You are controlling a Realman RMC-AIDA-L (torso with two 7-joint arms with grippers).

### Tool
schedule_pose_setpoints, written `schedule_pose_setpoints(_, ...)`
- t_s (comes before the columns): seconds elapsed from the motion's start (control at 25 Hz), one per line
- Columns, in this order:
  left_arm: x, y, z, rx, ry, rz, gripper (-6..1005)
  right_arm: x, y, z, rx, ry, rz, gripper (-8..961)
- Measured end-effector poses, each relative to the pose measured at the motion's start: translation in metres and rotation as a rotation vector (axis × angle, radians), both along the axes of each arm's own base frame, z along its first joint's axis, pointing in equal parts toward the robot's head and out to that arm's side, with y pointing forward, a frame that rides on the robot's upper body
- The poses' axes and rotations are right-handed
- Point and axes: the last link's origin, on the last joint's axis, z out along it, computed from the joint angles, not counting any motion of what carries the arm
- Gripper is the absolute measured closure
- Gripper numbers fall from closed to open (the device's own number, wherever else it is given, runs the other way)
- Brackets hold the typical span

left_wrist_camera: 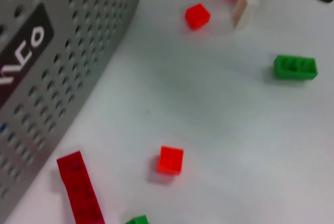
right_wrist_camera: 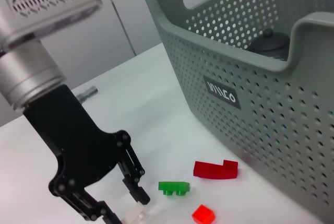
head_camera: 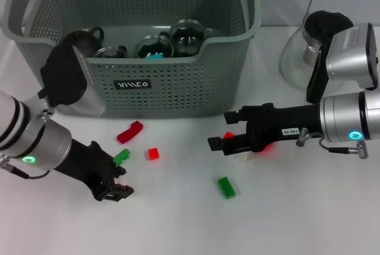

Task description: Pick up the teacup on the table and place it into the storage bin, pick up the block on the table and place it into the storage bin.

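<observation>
Head view: the storage bin (head_camera: 172,82) stands at the back of the counter (head_camera: 178,225) with glass teacups (head_camera: 189,35) already inside, so blocks remain. The left end effector (head_camera: 119,191) rests low near a green block (head_camera: 122,157); it is partly open. The right end effector (head_camera: 221,142) sits parted and empty, beside a red block (head_camera: 228,135).

Left wrist view: a small red cube (left_wrist_camera: 170,160) lies apart from the dark red bar (left_wrist_camera: 79,186) by the bin wall.

Right wrist view: the left end effector's jaws are partly closed, likely gripping a clear block (right_wrist_camera: 136,214).
</observation>
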Motion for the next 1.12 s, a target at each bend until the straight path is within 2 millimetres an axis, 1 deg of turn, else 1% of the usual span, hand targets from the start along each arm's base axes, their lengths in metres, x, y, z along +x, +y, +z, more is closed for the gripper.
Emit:
schedule_pose_setpoints(0.12, 0.008, -0.004, 0.007, -0.019, -0.049, 0.021, 589, 0.000, 0.000, 0.000, 0.000, 0.000, -0.001, 28)
schedule_pose_setpoints(0.24, 0.019, -0.007, 0.017, -0.043, -0.145, 0.060, 578, 0.001, 0.000, 0.000, -0.001, 0.000, 0.000, 28)
schedule_pose_setpoints(0.36, 0.030, -0.008, 0.035, -0.036, -0.312, 0.123, 566, 0.000, 0.000, 0.001, -0.002, 0.000, 0.001, 28)
schedule_pose_setpoints(0.4, 0.036, -0.007, 0.044, -0.027, -0.400, 0.138, 562, 0.000, -0.001, 0.001, -0.003, 0.001, 0.001, 28)
schedule_pose_setpoints(0.48, 0.045, -0.006, 0.058, -0.017, -0.507, 0.148, 554, 0.001, 0.000, 0.001, -0.003, 0.000, 0.001, 28)
schedule_pose_setpoints(0.56, 0.059, 0.001, 0.076, 0.004, -0.624, 0.145, 547, 0.001, 0.000, 0.001, -0.004, -0.002, 0.002, 28)
schedule_pose_setpoints(0.68, 0.079, 0.018, 0.095, 0.058, -0.707, 0.095, 535, 0.001, 0.000, 0.001, -0.005, -0.006, 0.007, 28)
schedule_pose_setpoints(0.8, 0.098, 0.042, 0.104, 0.149, -0.719, 0.038, 523, 0.000, 0.000, 0.001, -0.007, -0.008, 0.013, 28)
schedule_pose_setpoints(0.92, 0.114, 0.072, 0.104, 0.267, -0.685, -0.003, 512, -0.001, -0.001, 0.000, -0.011, -0.007, 0.015, 29)
schedule_pose_setpoints(0.96, 0.118, 0.084, 0.102, 0.321, -0.648, -0.008, 508, -0.001, -0.001, 0.000, -0.011, -0.007, 0.015, 29)
schedule_pose_setpoints(1.0, 0.120, 0.093, 0.099, 0.361, -0.617, -0.010, 504, -0.001, -0.001, 0.000, -0.011, -0.007, 0.015, 29)
schedule_pose_setpoints(1.04, 0.120, 0.093, 0.099, 0.361, -0.617, -0.010, 500, -0.001, -0.001, 0.000, -0.012, -0.007, 0.015, 29)
schedule_pose_setpoints(1.08, 0.121, 0.118, 0.091, 0.480, -0.517, 0.029, 496, -0.001, -0.001, 0.000, -0.013, -0.006, 0.016, 29)
schedule_pose_setpoints(1.12, 0.120, 0.122, 0.090, 0.497, -0.501, 0.037, 492, -0.001, -0.001, 0.000, -0.015, -0.005, 0.016, 29)
